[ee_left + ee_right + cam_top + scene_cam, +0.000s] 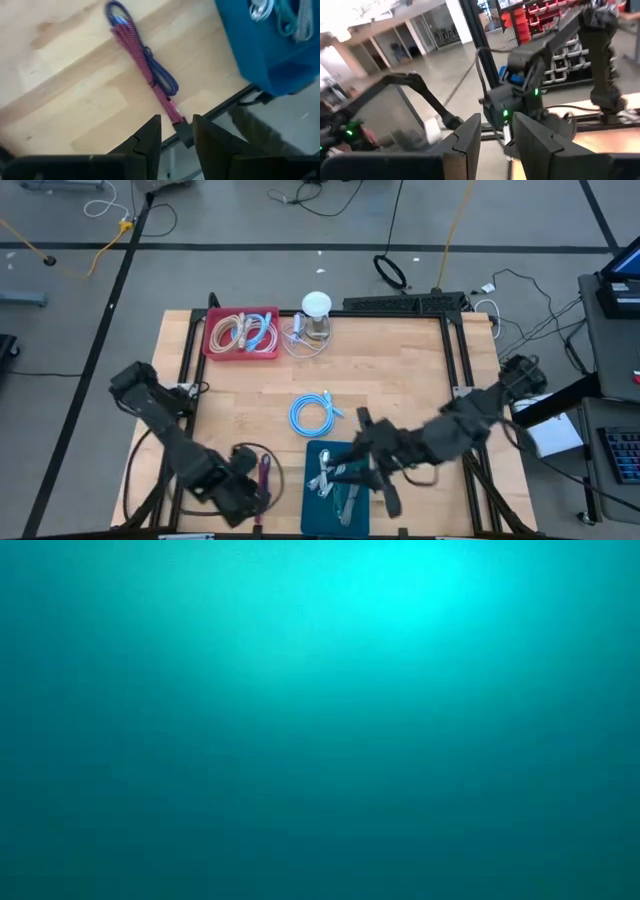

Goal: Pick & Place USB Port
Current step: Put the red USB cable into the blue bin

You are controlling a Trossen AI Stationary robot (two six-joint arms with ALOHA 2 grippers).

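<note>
A red-and-blue braided cable (145,65) lies on the wood table by the near edge, seen also as the cable (264,475) in the high view. Its black plug end (182,132) shows between the fingers of my left gripper (176,131), which is open; I cannot tell whether a finger touches it. My right gripper (496,131) is open and empty. It hovers as the gripper (362,448) over the far part of the blue bin (312,505), pointing toward the table's left. The bin holds several cables (330,475). The low view shows only a teal blank.
A coiled light-blue cable (313,415) lies mid-table. A red bin (212,345) with coiled cables stands at the far left, and a white round object (316,305) with a cable beside it. The blue bin's wall (260,55) is close to my left gripper.
</note>
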